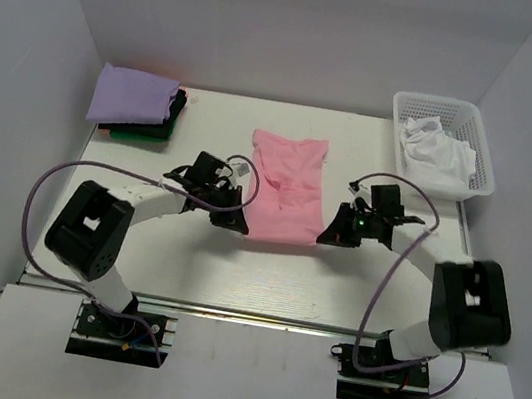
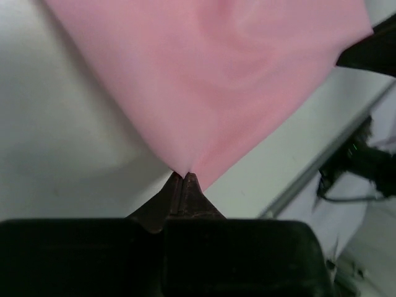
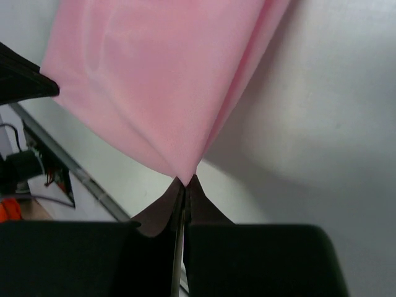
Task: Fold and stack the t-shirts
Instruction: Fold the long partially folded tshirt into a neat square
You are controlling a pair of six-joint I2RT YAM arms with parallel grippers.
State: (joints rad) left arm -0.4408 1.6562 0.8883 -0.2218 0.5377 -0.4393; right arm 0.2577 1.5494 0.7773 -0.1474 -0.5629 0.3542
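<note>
Left gripper [image 2: 184, 176] is closed on the pink tee's [image 1: 285, 187] near-left corner; right gripper [image 3: 185, 180] is clamped on its near-right corner. That tee lies mid-scene on the tabletop [image 1: 284, 278]. Far right, a basket [image 1: 441, 103] holds white cloth [image 1: 436, 151]. Far left, a lavender tee [image 1: 132, 97] tops a black tee [image 1: 175, 107] and a green tee [image 1: 136, 137].

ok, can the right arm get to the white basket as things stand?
Probably not yet. The path to the white lattice basket looks free, but the right end effector is shut on the near corner of the pink t-shirt, so it would have to let go first.
</note>
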